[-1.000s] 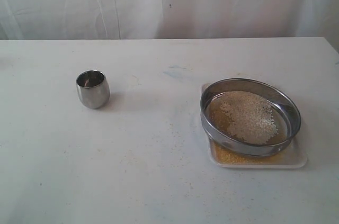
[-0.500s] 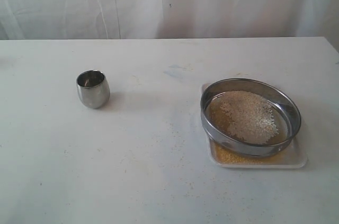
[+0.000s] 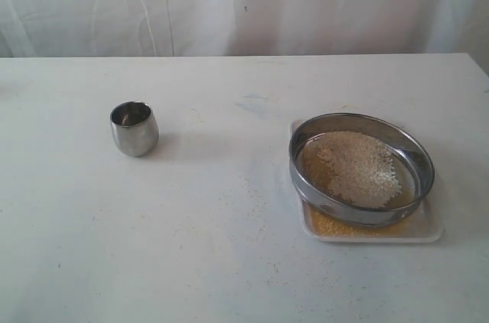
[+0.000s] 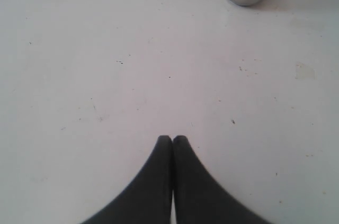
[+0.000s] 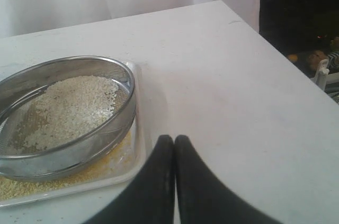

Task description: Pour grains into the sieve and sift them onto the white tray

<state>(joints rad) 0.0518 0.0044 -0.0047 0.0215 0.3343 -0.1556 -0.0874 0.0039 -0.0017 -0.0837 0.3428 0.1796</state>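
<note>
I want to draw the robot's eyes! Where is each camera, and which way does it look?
Exterior view: off the arms, looking down across the table toward a curtain; steel cup left, sieve on the white tray right; no robot part shows.
Left wrist view: on the left arm, looking past the shut left gripper at the table and steel cup.
Right wrist view: on the right arm, looking past the shut right gripper at the sieve holding grains.
Shared: exterior and right wrist views both show sieve and tray.
</note>
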